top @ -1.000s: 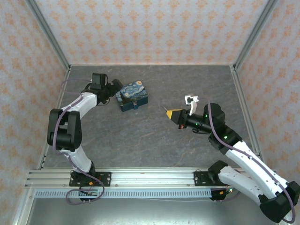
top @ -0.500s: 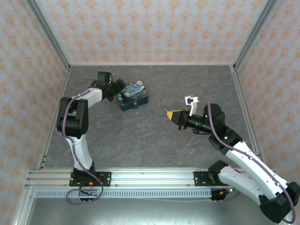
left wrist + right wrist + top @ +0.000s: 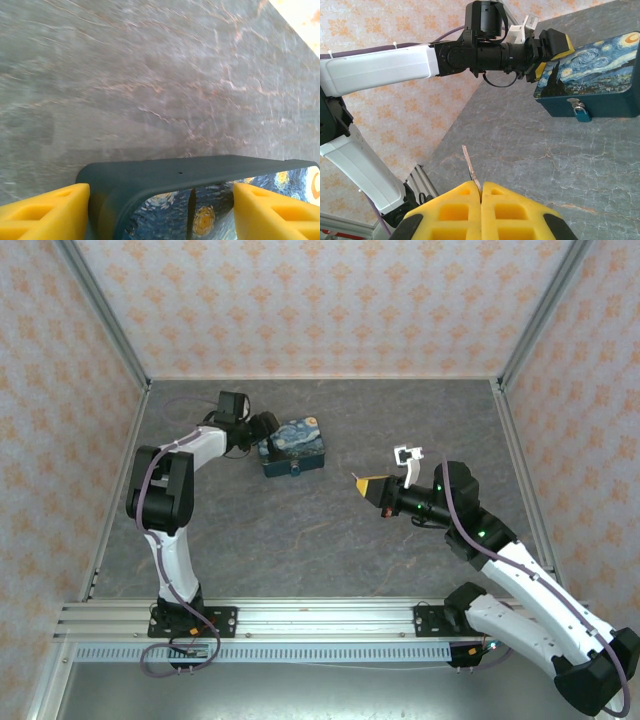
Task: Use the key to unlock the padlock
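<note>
Closure under way: your left gripper [image 3: 162, 200] narrows around the blue-and-yellow painted tin box [image 3: 297, 443], bracing it; whether it grips, you cannot tell. Tiny teal-blue padlock [image 3: 580, 114] hangs at its front; right gripper [image 3: 481, 192] clenches the thin metal key [image 3: 470, 167].

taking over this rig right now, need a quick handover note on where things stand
Left claw: jaws straddle one end of the tin box; firm grip unclear.
Right claw: shut on the key, blade pointing out, well short of the box.
Padlock: hangs on the tin's front hasp, apparently locked.
Done: key in hand. Left: bring key to padlock, insert, turn.
</note>
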